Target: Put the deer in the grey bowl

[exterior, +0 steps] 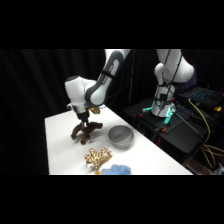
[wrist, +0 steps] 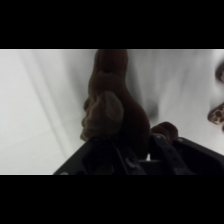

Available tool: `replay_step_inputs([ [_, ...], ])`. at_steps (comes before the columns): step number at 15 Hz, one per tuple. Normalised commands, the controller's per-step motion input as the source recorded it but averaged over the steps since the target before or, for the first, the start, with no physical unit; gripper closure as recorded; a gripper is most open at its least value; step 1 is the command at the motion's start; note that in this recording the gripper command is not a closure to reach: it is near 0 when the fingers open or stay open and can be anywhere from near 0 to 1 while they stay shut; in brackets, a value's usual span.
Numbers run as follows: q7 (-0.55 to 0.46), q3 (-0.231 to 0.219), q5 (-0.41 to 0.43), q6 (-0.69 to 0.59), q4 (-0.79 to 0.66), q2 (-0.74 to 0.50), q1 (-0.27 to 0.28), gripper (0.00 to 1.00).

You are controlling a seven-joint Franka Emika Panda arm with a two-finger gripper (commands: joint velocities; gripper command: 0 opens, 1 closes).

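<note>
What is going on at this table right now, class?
A white Franka arm has its gripper down on the dark brown deer, which fills the wrist view between the fingers. The deer looks to be at or just above the white table, left of the grey bowl. The bowl holds nothing yet. A tan spotted plush toy and a blue cloth lie nearer the camera.

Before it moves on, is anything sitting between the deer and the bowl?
Nothing visible. In the side view the deer hangs at the gripper, and only bare table separates it from the bowl. The spotted toy lies nearer the camera, off that line.
</note>
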Motion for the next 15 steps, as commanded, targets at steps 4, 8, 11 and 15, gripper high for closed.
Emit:
replay_step_inputs([
  [4, -0.16, -0.037, -0.133, -0.38, -0.48, -0.87, 0.014, 0.81],
  [8, 0.01, 0.015, -0.157, -0.24, -0.54, -0.78, 0.114, 0.81],
  [11, 0.16, 0.124, -0.078, 0.01, -0.58, -0.60, 0.173, 0.81],
  [15, 0.20, 0.163, 0.021, 0.21, -0.51, -0.36, 0.171, 0.79],
])
